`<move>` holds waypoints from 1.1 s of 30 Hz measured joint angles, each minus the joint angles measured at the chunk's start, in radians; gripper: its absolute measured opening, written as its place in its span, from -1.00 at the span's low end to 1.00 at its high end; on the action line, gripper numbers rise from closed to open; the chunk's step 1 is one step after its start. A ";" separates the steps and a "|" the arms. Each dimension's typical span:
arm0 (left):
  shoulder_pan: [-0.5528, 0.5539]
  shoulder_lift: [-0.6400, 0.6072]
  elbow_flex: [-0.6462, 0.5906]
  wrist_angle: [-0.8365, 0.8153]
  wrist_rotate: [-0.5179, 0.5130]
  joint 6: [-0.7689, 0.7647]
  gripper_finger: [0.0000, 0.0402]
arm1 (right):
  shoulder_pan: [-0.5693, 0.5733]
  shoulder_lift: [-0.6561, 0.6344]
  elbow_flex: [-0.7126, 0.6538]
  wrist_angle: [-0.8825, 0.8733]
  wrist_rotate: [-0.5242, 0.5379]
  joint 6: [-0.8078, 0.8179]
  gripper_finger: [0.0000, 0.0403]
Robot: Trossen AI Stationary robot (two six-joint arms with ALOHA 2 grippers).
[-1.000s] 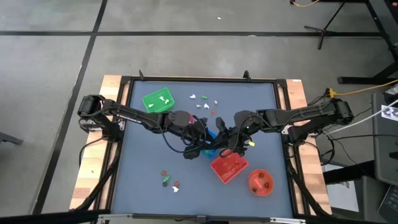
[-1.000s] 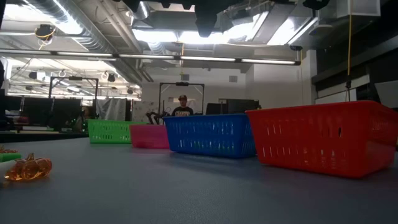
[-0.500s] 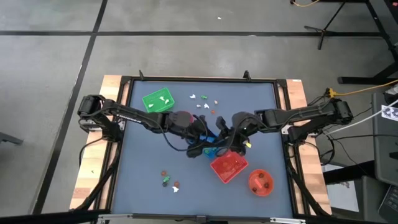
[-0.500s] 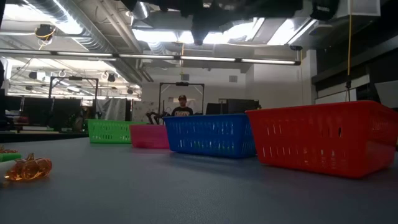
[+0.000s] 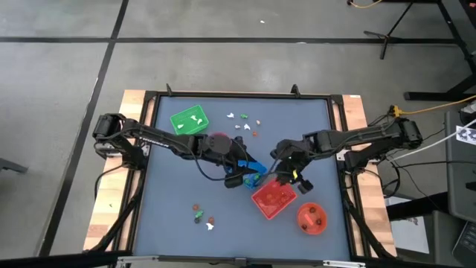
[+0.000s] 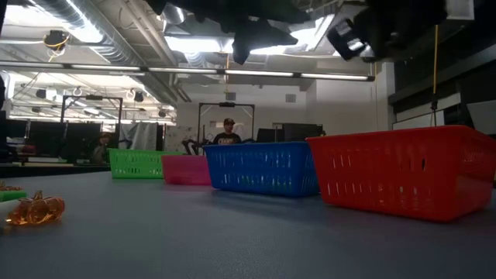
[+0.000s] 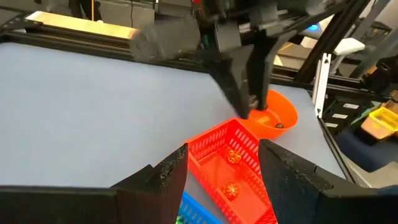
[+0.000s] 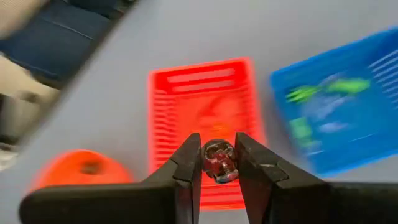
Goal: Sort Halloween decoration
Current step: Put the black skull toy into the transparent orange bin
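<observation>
My right gripper [image 5: 288, 177] hovers above the red tray's [image 5: 273, 199] far edge, shut on a tiny shiny dark trinket [image 8: 217, 160]. My left gripper [image 5: 243, 176] is open and empty over the blue tray [image 5: 253, 169], which holds green pieces. Loose trinkets lie on the table near the far edge [image 5: 242, 120] and near the front [image 5: 202, 217]. An orange trinket [image 6: 35, 210] rests on the table in the low view. Two orange pieces [image 7: 231, 172] lie in the red tray. My right gripper pinches the small shiny trinket [image 8: 217, 163] between its two fingertips [image 8: 189, 163], one on either side. The fingers point down from above. The trinket is lifted clear, above the red tray [image 8: 202, 112].
The green tray [image 5: 188, 120] sits at the far left, and the pink bowl [image 5: 217, 139] is partly under my left arm. The orange bowl [image 5: 312, 217] stands near the front right with dark pieces inside. A person [image 6: 227, 133] stands in the room behind.
My right gripper has carried the trinket from above the blue tray toward the table's right edge, and now hangs by the red tray. My left gripper has barely moved over the blue tray.
</observation>
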 joint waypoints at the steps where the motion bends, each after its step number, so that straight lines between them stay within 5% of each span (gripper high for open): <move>1: 0.000 0.000 0.000 0.000 0.000 0.002 -0.10 | 0.009 0.003 0.000 -0.013 -0.024 0.050 -0.62; 19: 0.000 0.000 -0.002 -0.003 0.002 0.002 -0.10 | 0.351 0.014 -0.156 -0.015 -0.052 0.623 -0.62; 33: -0.003 0.000 -0.003 -0.003 0.003 0.002 -0.10 | 0.397 0.014 -0.175 -0.005 -0.042 0.794 -0.62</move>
